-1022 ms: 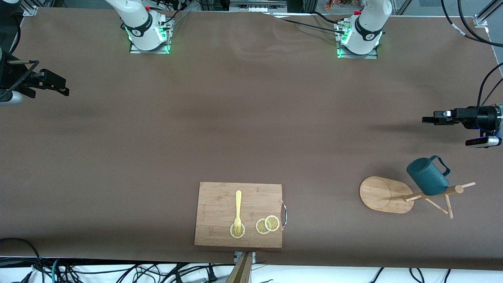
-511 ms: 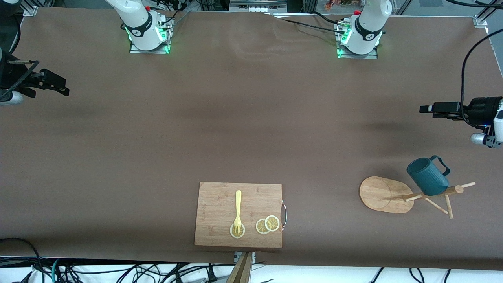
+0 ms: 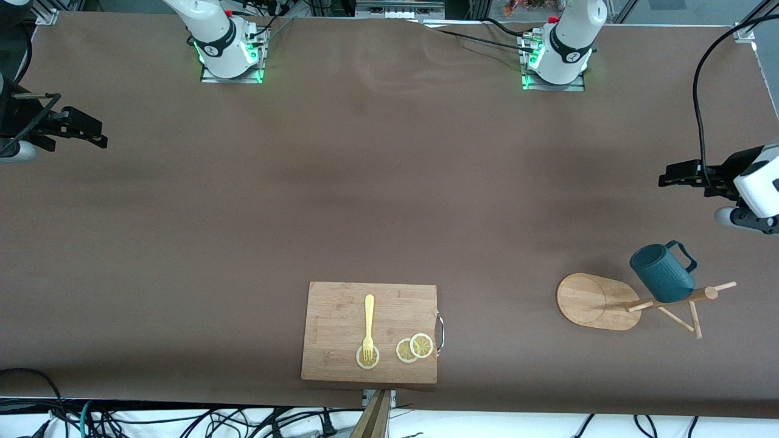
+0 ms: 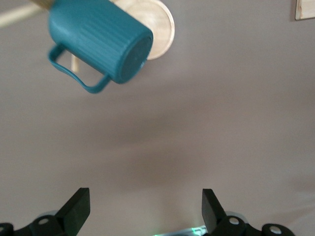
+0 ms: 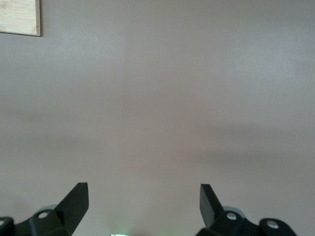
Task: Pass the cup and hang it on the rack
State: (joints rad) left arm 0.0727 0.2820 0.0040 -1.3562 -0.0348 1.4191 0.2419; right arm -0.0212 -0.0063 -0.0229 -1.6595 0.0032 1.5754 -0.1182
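Brown cloth covers the whole counter (image 3: 377, 182), pretty bare overall. Closest to the front camera sits a wooden cutting board (image 3: 341, 304) with a yellow fork (image 3: 369, 325) and a few lemon slices (image 3: 414, 347) on it. A bit farther back, toward the left arm's end, the rack (image 3: 593, 301) stands on its oval base with the cup (image 3: 660, 274) hanging on a peg, tilted, handle pointing away from the base. Left gripper (image 3: 669, 179) hangs over bare cloth near that end, fingers (image 4: 74, 209) spread wide, holding nothing. Right gripper (image 3: 91, 135) hangs over the right arm's end of the counter, also spread and empty. Both arm bases are farthest back.
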